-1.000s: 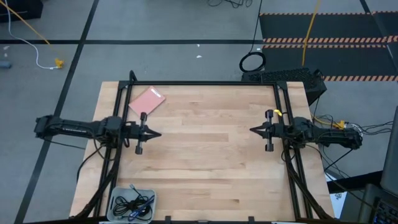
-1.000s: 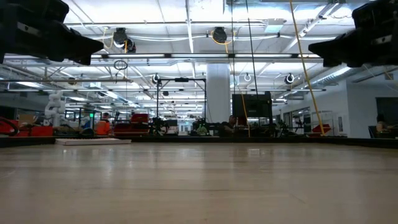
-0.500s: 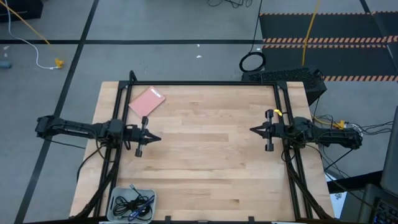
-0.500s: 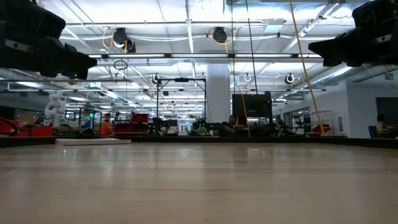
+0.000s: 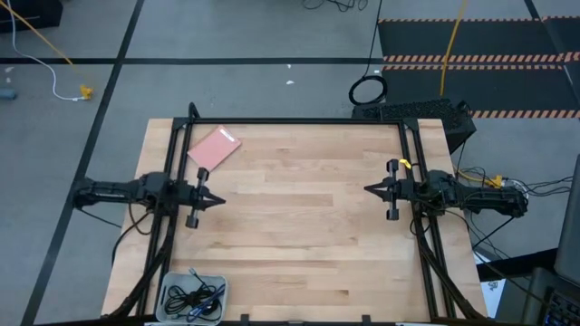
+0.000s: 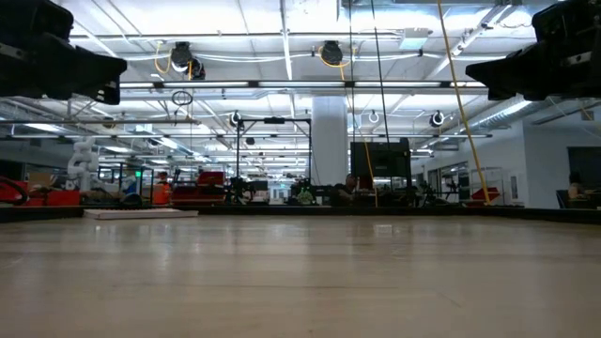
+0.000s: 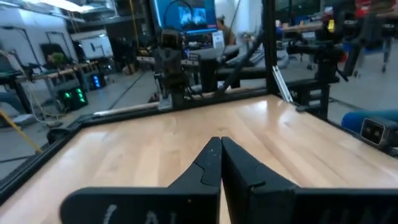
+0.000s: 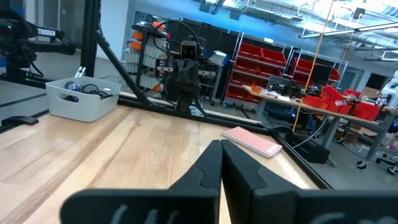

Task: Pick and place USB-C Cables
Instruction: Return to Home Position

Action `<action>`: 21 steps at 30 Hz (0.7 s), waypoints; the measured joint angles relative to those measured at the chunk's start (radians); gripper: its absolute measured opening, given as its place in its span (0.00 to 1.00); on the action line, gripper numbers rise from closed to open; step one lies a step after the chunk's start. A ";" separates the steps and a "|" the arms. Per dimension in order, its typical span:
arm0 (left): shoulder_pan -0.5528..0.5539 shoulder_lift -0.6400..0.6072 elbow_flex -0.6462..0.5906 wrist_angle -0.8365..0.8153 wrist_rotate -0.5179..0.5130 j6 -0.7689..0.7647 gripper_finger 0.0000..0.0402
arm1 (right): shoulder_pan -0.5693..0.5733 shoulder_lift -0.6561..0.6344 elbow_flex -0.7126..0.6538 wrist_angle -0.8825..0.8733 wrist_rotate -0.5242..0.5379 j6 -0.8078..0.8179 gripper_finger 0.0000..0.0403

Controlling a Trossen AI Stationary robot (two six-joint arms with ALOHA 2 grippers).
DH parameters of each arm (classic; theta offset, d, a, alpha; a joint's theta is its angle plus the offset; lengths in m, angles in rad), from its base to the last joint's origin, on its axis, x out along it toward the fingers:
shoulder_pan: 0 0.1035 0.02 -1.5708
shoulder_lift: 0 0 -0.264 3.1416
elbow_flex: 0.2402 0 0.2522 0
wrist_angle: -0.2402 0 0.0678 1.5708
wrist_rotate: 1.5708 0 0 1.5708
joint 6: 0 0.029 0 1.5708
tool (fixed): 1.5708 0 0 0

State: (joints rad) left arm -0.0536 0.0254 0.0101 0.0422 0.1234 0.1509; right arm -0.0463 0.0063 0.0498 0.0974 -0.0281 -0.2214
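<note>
Where the pale wooden table [image 5: 299, 235] reaches its near left corner, one white rectangular bin [image 5: 218, 280] holds the cables [image 5: 190, 299], a thin black tangle with one bluish strand (separate cables cannot be counted). One flat pink card [image 5: 214, 148] lies far left. Two dark grippers hover well apart: the left gripper [image 5: 214, 200], then the right gripper [image 5: 372, 189], each with tapered fingers pressed together, empty.

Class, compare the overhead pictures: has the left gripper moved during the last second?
Yes. Judged against the pink card, which stayed put, the left gripper has drawn back toward the left edge of the table, with its fingers shut.
</note>
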 joint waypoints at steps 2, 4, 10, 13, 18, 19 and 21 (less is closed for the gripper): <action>0.000 -0.022 0.003 -0.007 -0.030 -0.004 0.00 | 0.000 0.000 0.000 0.000 0.000 0.000 0.00; 0.003 -0.023 0.004 -0.029 -0.059 0.018 0.00 | 0.000 0.000 0.000 0.000 0.000 0.000 0.00; 0.034 -0.018 0.005 -0.039 -0.126 0.029 0.02 | 0.000 0.001 0.000 -0.001 0.000 0.000 0.00; 0.044 -0.018 0.005 -0.039 -0.127 0.020 0.03 | 0.000 0.001 0.000 -0.001 0.000 0.000 0.00; 0.041 -0.018 0.005 -0.040 -0.123 0.018 0.01 | 0.000 0.001 0.000 -0.001 0.000 0.000 0.00; 0.038 -0.018 0.005 -0.040 -0.123 0.012 0.01 | 0.000 0.002 0.000 -0.001 0.000 0.000 0.00; 0.037 -0.017 0.005 -0.040 -0.122 0.004 0.01 | 0.000 0.002 0.000 -0.001 0.000 0.000 0.00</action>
State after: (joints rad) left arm -0.0169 0.0080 0.0150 0.0021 0.0017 0.1544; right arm -0.0463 0.0078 0.0502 0.0959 -0.0277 -0.2214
